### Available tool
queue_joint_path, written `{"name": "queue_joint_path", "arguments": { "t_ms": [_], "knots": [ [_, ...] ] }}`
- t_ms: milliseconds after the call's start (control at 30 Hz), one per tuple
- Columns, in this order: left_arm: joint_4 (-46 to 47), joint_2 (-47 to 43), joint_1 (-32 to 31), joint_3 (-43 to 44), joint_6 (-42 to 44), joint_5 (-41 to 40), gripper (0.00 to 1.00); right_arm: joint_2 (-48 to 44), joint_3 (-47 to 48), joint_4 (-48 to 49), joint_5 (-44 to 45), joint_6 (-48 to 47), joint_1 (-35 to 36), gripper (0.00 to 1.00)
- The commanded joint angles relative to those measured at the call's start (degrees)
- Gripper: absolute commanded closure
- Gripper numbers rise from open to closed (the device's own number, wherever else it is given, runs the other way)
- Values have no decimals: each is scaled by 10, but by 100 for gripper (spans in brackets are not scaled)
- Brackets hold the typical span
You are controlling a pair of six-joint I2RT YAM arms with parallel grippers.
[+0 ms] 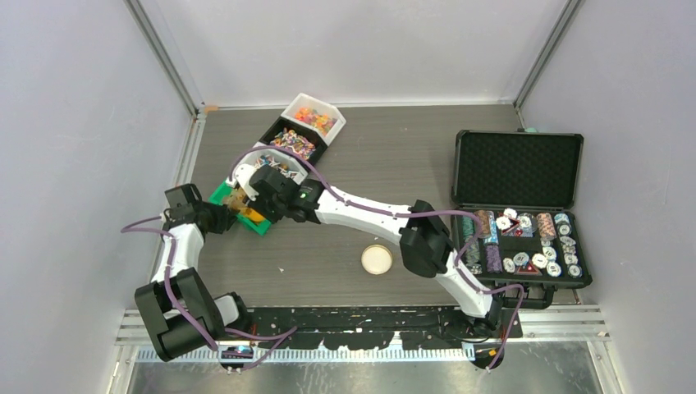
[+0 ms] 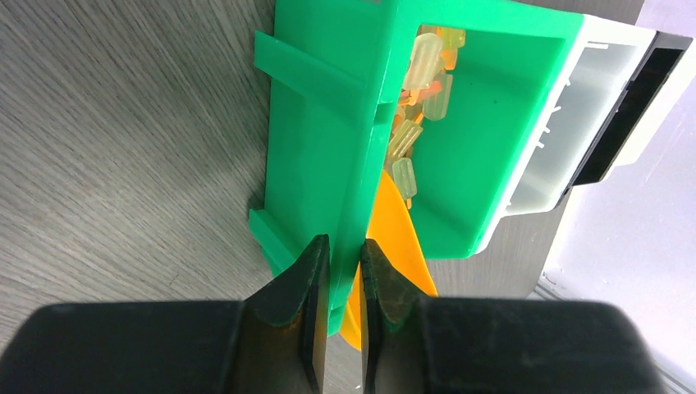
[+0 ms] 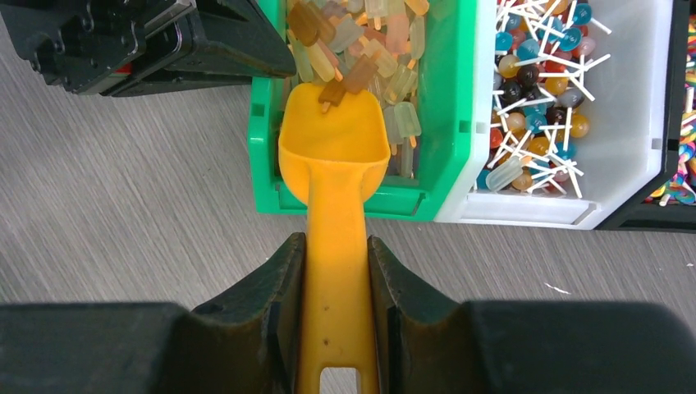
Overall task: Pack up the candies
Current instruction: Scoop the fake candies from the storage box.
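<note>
grey tabletop (image 1: 394, 156): left gripper (image 2: 345, 250) pinches green bin (image 2: 328, 123) wall, right gripper (image 3: 336, 246) clamps scoop (image 3: 335, 156), candies (image 3: 361, 49) just ahead.

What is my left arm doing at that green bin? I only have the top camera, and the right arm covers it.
Observer: In the left wrist view, the left fingers are closed on the green bin's side wall, one on each side of it.
Operator: And the right arm?
Observer: The right fingers grip the orange scoop by its handle, with the bowl inside that bin.
Operator: Has it scooped anything?
Observer: One brown popsicle-shaped candy lies at the bowl's front lip. The other candies lie loose in the bin.
</note>
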Motion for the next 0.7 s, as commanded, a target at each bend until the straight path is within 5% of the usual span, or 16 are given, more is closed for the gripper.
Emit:
{"name": "queue_joint_path", "arguments": {
  "t_ms": [0, 667],
  "knots": [
    [-7, 7, 1, -18, -8, 8, 100, -22, -69, 100, 23, 6, -2, 100],
    [-32, -4, 16, -16, -1, -9, 100, -118, -269, 241, 2, -61, -1, 99]
  ]
}}
